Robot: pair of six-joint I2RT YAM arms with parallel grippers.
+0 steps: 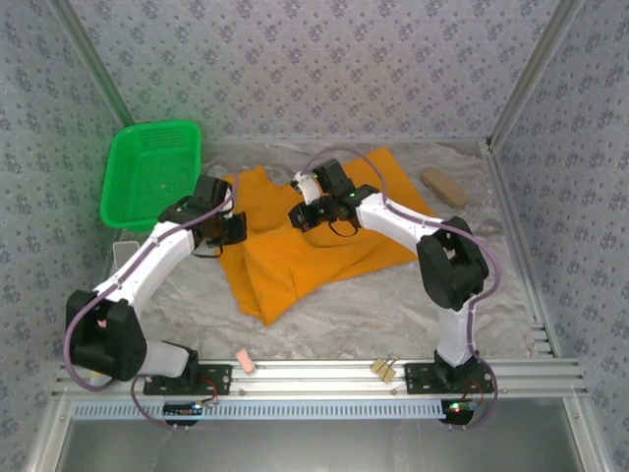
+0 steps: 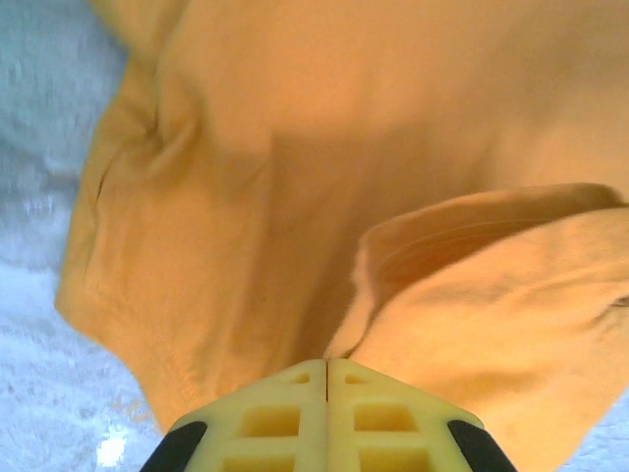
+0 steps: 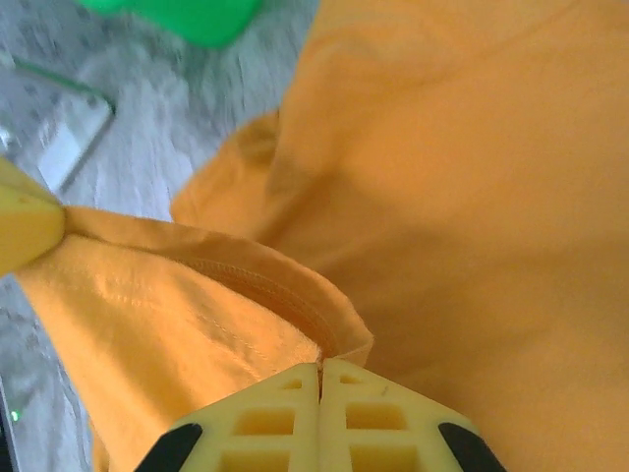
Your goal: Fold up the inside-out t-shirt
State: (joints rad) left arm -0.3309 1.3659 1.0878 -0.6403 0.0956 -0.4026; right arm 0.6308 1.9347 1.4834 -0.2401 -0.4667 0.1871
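Spread and partly doubled over mid-table, between the arms and near the green basket (image 1: 149, 172) at far left: the inside-out t-shirt (image 1: 324, 241). Soft, light, limp cotton by the look; likely to droop and bunch, so best taken at a stitched hem or corner. Pinched tight on a raised fold of its edge: left gripper (image 2: 326, 362) and right gripper (image 3: 321, 364) alike. From overhead, whole outline; from the wrists, hem stitching and meeting fingertips, too small to read from above.

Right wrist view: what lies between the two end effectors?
A raised edge of the orange-yellow soft cotton t-shirt, pinched by the left end effector and right end effector; right wrist view shows it.
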